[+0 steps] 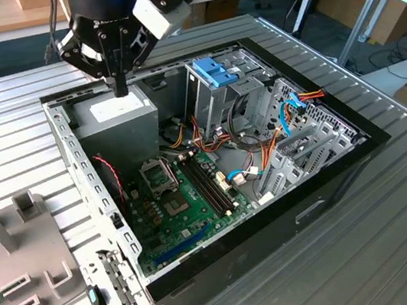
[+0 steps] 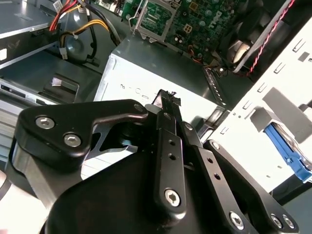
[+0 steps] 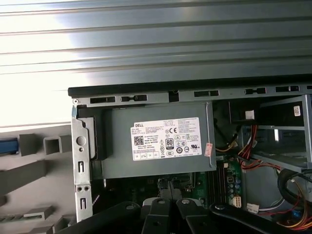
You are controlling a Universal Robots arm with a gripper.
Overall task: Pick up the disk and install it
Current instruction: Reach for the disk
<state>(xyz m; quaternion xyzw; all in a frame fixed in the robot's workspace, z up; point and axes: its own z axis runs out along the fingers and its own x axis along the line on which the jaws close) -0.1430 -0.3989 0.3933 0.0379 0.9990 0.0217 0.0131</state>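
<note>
Black gripper point(image 1: 120, 87) hangs pinched shut, empty, above the grey metal power-supply box point(image 1: 117, 118). The grey blue-railed metal disk point(image 2: 287, 153) looks stiff and knock-sensitive, best pinched across its long rails.

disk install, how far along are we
Nothing looks done yet. The hand hangs shut and empty over the power supply in the open case. What may be the disk, a blue-edged part outside the case wall, is not picked up. Pickup and install both remain.
</note>
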